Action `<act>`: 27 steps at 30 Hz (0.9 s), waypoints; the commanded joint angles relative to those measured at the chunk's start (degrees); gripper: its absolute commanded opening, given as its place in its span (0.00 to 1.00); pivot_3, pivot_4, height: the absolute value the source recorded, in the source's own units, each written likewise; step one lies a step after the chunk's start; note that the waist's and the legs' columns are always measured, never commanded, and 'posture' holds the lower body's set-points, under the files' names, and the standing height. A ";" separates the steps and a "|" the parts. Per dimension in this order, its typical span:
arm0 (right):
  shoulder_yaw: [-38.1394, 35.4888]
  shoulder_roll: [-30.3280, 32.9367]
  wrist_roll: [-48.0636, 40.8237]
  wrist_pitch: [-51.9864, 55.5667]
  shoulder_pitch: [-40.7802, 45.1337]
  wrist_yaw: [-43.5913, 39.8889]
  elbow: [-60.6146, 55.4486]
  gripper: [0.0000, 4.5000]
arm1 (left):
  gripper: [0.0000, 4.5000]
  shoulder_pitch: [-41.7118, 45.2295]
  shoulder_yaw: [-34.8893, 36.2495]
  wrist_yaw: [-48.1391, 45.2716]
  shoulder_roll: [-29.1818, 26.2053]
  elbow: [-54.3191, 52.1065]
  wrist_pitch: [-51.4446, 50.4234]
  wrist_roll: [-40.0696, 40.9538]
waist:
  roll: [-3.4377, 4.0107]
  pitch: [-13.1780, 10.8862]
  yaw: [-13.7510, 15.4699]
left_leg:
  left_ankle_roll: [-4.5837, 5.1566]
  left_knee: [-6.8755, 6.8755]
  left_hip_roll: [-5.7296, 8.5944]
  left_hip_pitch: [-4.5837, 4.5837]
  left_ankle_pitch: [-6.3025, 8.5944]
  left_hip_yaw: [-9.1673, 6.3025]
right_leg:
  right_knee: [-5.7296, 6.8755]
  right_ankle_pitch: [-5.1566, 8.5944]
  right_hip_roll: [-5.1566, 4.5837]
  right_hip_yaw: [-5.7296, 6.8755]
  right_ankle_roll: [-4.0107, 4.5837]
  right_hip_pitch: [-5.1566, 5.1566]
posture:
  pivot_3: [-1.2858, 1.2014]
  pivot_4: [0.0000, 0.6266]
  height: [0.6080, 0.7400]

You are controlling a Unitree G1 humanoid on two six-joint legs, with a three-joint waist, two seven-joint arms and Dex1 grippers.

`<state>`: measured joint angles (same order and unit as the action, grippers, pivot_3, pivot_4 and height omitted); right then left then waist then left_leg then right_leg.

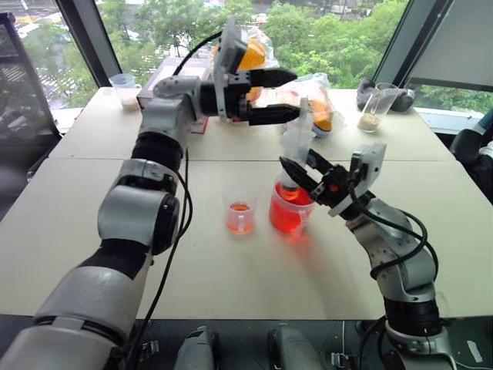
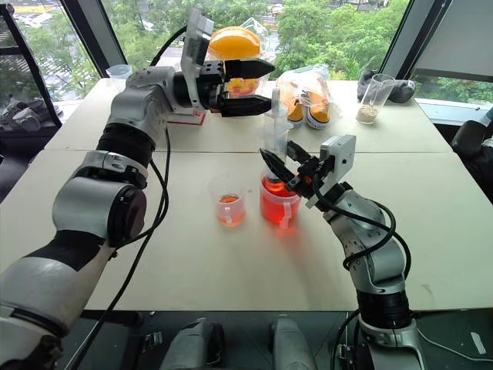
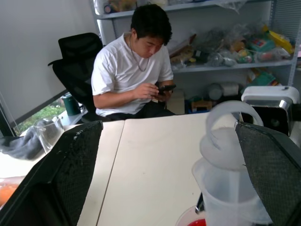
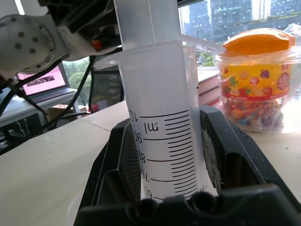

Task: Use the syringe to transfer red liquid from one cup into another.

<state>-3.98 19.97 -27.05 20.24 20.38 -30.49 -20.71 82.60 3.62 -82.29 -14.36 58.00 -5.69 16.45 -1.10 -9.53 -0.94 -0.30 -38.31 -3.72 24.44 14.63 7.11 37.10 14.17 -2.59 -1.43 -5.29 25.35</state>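
**Inspector:** Currently, the large clear plastic syringe with printed scale marks (image 4: 164, 122) stands upright, its lower end inside the larger clear handled measuring cup (image 1: 291, 212) that holds the bright red liquid (image 1: 289, 218). The right gripper (image 1: 302, 176) is clamped on the barrel; the right wrist view shows both pads pressed against the graduated wall.

**Assistant:** And the left gripper (image 1: 277, 96)?

**Inspector:** Its fingers are spread apart, one above the other, beside the white plunger top (image 3: 230, 120) and holding nothing. In the left wrist view the plunger ring sits between the two pads without contact on either.

**Assistant:** The receiving vessel?

**Inspector:** The small clear plastic beaker with a handle (image 1: 239, 216) stands just beside the red cup, on the robot's left, on the pale tabletop (image 1: 231, 285). It holds only a shallow orange-red layer. I judge the transfer incomplete.

**Assistant:** Risks from here?

**Inspector:** Three. First, one gripper alone supports the syringe; a lean of the barrel could lever against the cup rim and tip the cup, spilling red liquid across the table. Second, if the left fingers close off-centre on the plunger, they may push it sideways rather than along the barrel, twisting the syringe in the right grip. Third, once lifted, the tip may drip between the two cups. I cannot tell how much liquid the barrel holds.
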 commanded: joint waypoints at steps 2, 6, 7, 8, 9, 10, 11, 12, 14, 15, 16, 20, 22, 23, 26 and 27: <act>-2.33 1.05 -1.86 0.03 2.21 0.42 -3.27 0.32 | 0.99 -1.98 0.22 0.58 -2.06 -3.04 -0.15 -0.29 | 0.00 0.00 0.00 | 0.00 0.00 0.00 0.01 0.00 0.01 | -0.01 0.00 0.00 0.00 0.00 0.00 | 0.52 0.24 1.00; -2.58 1.43 -2.07 0.34 2.43 0.75 -3.38 0.32 | 0.99 -4.05 -0.11 0.36 -4.10 -5.09 -1.49 -0.55 | 0.00 0.00 -0.07 | 0.00 0.00 0.00 0.00 0.00 0.01 | 0.00 0.00 0.00 0.00 0.00 0.01 | 0.52 0.24 1.00; -2.57 1.53 -2.15 0.42 2.43 0.89 -3.43 0.32 | 0.99 -4.61 -0.14 0.30 -4.78 -5.81 -1.94 -0.62 | 0.00 0.00 -0.06 | 0.00 0.00 -0.01 0.00 0.00 0.01 | 0.00 0.00 0.01 0.00 0.00 0.01 | 0.52 0.24 1.00; -2.60 1.62 -2.28 0.50 2.42 0.96 -3.47 0.32 | 0.99 -5.11 -0.15 0.34 -5.34 -6.45 -2.30 -0.62 | 0.00 0.00 -0.08 | 0.00 0.00 -0.01 0.00 0.00 0.01 | 0.00 0.00 0.01 0.00 0.00 0.01 | 0.52 0.24 1.00; -2.74 1.69 -2.77 0.99 2.75 1.22 -3.82 0.32 | 0.99 -5.66 -0.12 0.52 -6.15 -7.18 -2.74 -0.64 | 0.00 0.00 -0.04 | 0.00 0.00 -0.01 0.00 0.00 0.02 | 0.00 0.00 0.01 0.00 0.00 0.01 | 0.52 0.24 1.00; -2.92 1.79 -3.32 1.53 3.28 1.47 -4.15 0.32 | 0.99 -6.07 -0.05 0.82 -6.84 -7.75 -3.00 -0.66 | 0.00 0.00 -0.02 | 0.00 0.00 -0.01 0.01 0.00 0.01 | 0.01 0.00 0.01 0.00 0.00 0.01 | 0.52 0.24 1.00; -3.21 1.84 -4.33 2.66 4.60 2.04 -4.64 0.32 | 0.99 -6.33 0.25 1.38 -7.63 -8.24 -3.35 -0.57 | 0.00 0.00 -0.07 | 0.00 0.00 -0.01 0.01 0.00 0.01 | 0.00 0.00 0.00 0.00 0.00 0.01 | 0.52 0.24 1.00; -3.50 1.89 -5.34 3.74 6.04 2.53 -4.93 0.32 | 0.99 -6.46 0.56 1.93 -8.29 -8.59 -3.81 -0.39 | 0.00 0.00 -0.09 | 0.00 0.00 -0.01 0.01 0.00 0.02 | 0.01 0.00 -0.01 -0.01 -0.01 0.01 | 0.52 0.24 1.00; -3.69 2.08 -7.54 5.78 9.20 2.84 -5.36 0.32 | 0.99 -6.53 1.26 3.33 -9.56 -9.20 -4.49 0.00 | 0.00 0.00 -0.09 | 0.00 -0.02 -0.01 0.00 0.00 0.04 | 0.04 -0.01 -0.01 -0.01 0.00 0.02 | 0.52 0.24 1.00; -3.60 2.04 -8.78 6.92 11.00 2.82 -5.41 0.32 | 0.99 -6.56 1.67 4.00 -10.39 -9.51 -4.94 0.19 | 0.00 0.00 -0.08 | 0.00 -0.02 -0.01 0.00 0.00 0.04 | 0.07 0.00 -0.01 -0.01 0.00 0.02 | 0.52 0.24 1.00; -3.45 1.92 -9.91 7.95 12.62 2.80 -5.36 0.32 | 0.99 -6.63 2.03 4.53 -11.17 -9.77 -5.27 0.32 | 0.00 0.00 -0.12 | 0.00 -0.02 -0.02 -0.01 0.00 0.03 | 0.08 0.00 -0.01 -0.01 0.00 0.02 | 0.52 0.24 1.00; -1.62 -0.45 -15.32 11.66 17.52 2.05 -4.39 0.32 | 0.99 -8.07 2.98 6.18 -14.97 -11.72 -6.45 0.44 | 0.00 0.00 -0.18 | 0.00 -0.01 -0.05 -0.01 0.00 0.03 | 0.09 0.00 0.01 0.00 0.00 0.02 | 0.52 0.24 1.00; -0.43 -1.72 -15.77 12.05 18.60 1.75 -3.52 0.32 | 0.99 -9.00 3.22 6.79 -16.39 -13.06 -6.97 0.43 | 0.00 0.00 -0.14 | 0.00 -0.01 -0.06 -0.01 0.00 0.04 | 0.08 0.00 0.01 0.01 0.00 0.03 | 0.52 0.24 1.00; 0.23 -2.20 -15.46 11.82 18.84 1.30 -2.92 0.32 | 0.99 -9.45 3.33 7.05 -16.95 -13.93 -7.37 0.54 | 0.00 0.00 -0.11 | 0.00 -0.01 -0.06 0.00 0.00 0.04 | 0.08 0.00 0.01 0.02 0.00 0.03 | 0.52 0.24 1.00; 3.41 -3.98 -13.02 9.27 17.96 -1.51 0.54 0.32 | 0.99 -11.68 3.96 7.73 -18.94 -18.97 -10.14 1.69 | 0.00 0.00 0.01 | 0.00 -0.03 -0.06 0.01 0.00 0.07 | 0.07 0.00 -0.02 0.01 -0.01 0.02 | 0.52 0.24 1.00; 4.23 -4.33 -12.23 8.41 17.25 -2.43 1.45 0.32 | 0.99 -12.42 4.14 7.88 -19.44 -20.78 -11.32 2.25 | 0.00 0.00 0.09 | 0.00 -0.05 -0.05 0.01 0.00 0.08 | 0.08 0.00 -0.04 0.01 -0.01 0.01 | 0.52 0.24 1.00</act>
<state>-0.31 16.15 -40.37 30.95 37.99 -31.36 -19.73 69.81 6.19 -74.74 -32.79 41.58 -15.57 16.86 -1.10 -9.54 -0.85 -0.30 -38.38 -3.77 24.46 14.62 7.20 37.18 14.17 -2.64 -1.42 -5.29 25.36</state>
